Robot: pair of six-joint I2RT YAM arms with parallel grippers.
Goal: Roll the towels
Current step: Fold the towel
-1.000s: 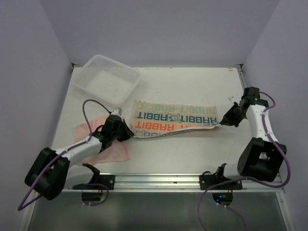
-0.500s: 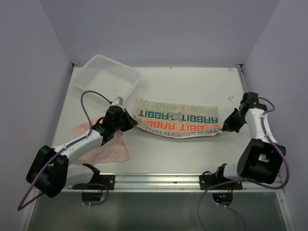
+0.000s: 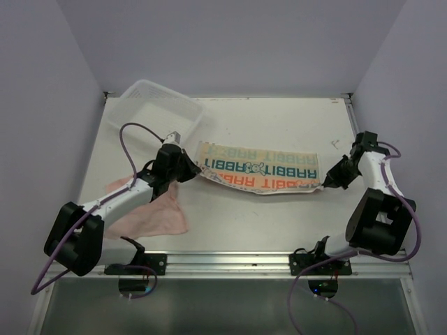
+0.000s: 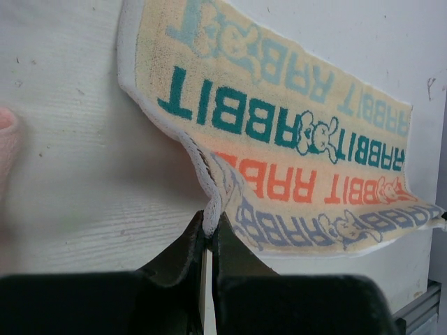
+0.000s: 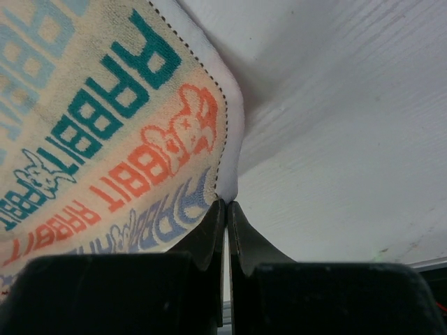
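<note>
pink towel (image 3: 157, 220): lower left of the top view, rumpled on the table (image 3: 279, 216), partly under the left arm, not gripped.
left gripper (image 4: 209, 222): pinched shut on the near-left corner of the printed towel (image 4: 279, 139).
right gripper (image 5: 225, 206): clamped together on its near-right corner.
printed towel: centre frame, spread between both grips. Light, limp terry; likely to sag and bunch, so best held by corners or hem.
basket (image 3: 150, 112): upper left, beyond both towels.

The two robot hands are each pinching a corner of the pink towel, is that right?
Not quite. The left hand and the right hand each pinch a corner of the RABBIT towel, not the pink towel, which lies apart, ungripped. Both wrist views show the pinched corners.
</note>
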